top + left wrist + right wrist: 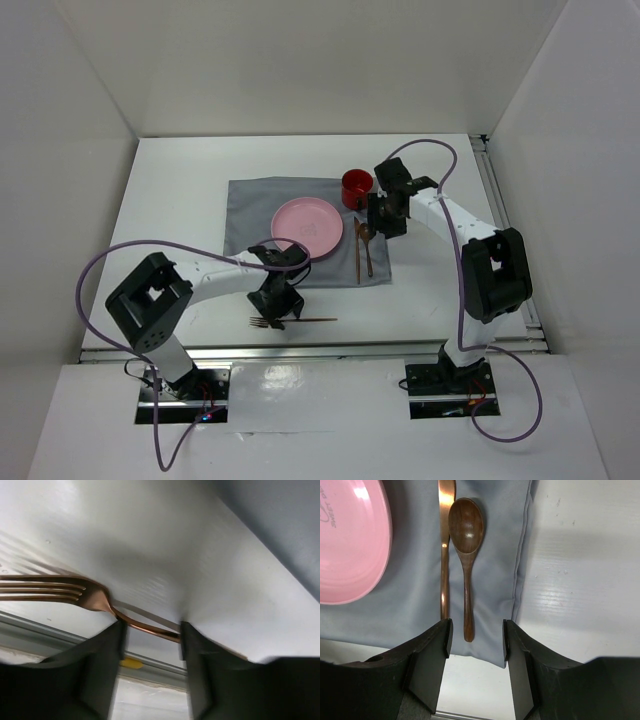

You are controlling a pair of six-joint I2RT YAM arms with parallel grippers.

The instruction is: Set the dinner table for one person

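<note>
The white dinner table point(180, 200) holds a grey mat point(250, 205) with a pink plate point(307, 228), a red cup point(356, 187), a copper knife point(356, 258) and a wooden spoon point(367, 250) to the plate's right. A copper fork point(305, 321) lies on the bare table near the front edge. My left gripper point(277, 305) is open and down at the fork; in the left wrist view its handle point(150, 628) spans the gap between the fingertips point(151, 630). My right gripper point(385, 222) is open and empty above the spoon's handle end point(468, 630).
A metal rail point(300, 350) runs along the table's front edge just in front of the fork, also in the left wrist view point(60, 635). Another rail point(505, 220) lines the right edge. White walls enclose the back and sides. The mat's right edge point(522, 580) lies under my right gripper.
</note>
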